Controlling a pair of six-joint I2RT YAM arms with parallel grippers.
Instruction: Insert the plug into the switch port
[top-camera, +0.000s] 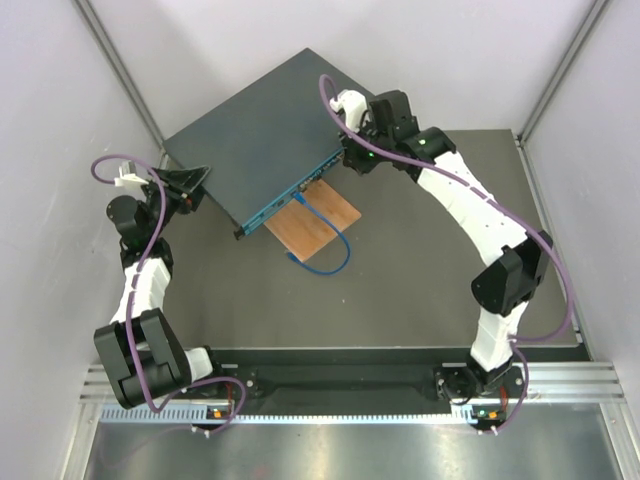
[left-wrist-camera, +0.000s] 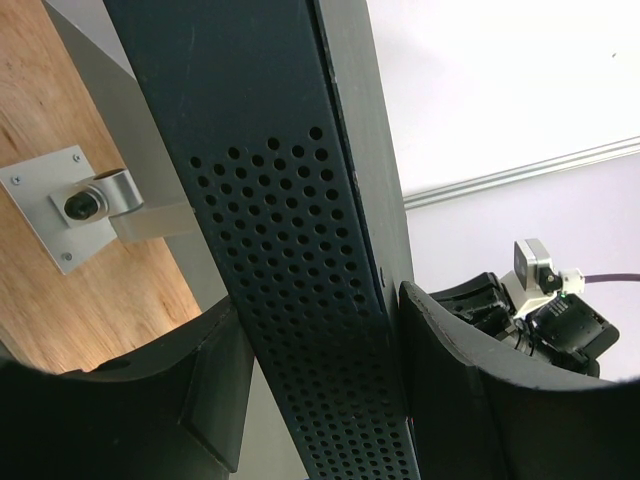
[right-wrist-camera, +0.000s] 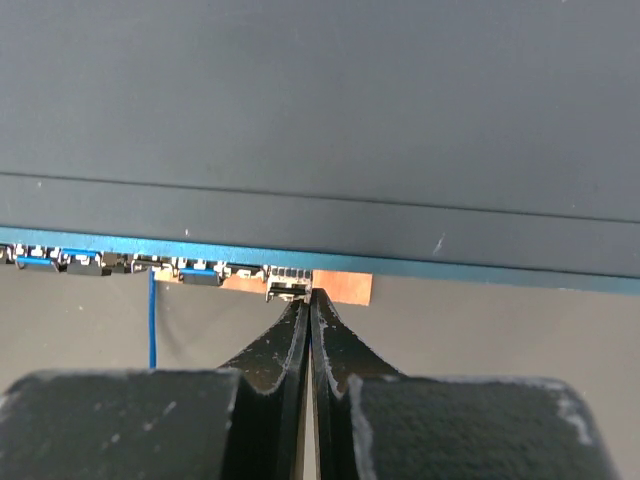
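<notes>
The switch (top-camera: 262, 135) is a flat dark blue box held up askew above the back of the table, its teal port face (top-camera: 290, 195) turned toward me. My left gripper (top-camera: 200, 180) (left-wrist-camera: 320, 300) is shut on the switch's perforated left side (left-wrist-camera: 290, 250), one finger on each face. My right gripper (top-camera: 347, 158) (right-wrist-camera: 310, 293) is shut with nothing in it, its tips just below a metal port (right-wrist-camera: 287, 285) near the right end of the face. A blue cable (top-camera: 335, 240) (right-wrist-camera: 152, 320) runs up to the port face. Its plug (top-camera: 300, 197) meets a port there. How deep the plug sits I cannot tell.
A brown wooden board (top-camera: 318, 222) (left-wrist-camera: 60, 110) lies under the switch's front edge, with a metal bracket (left-wrist-camera: 85, 200) on it. The cable's other end (top-camera: 291, 258) rests loose on the dark mat (top-camera: 400, 290). White walls close in on both sides.
</notes>
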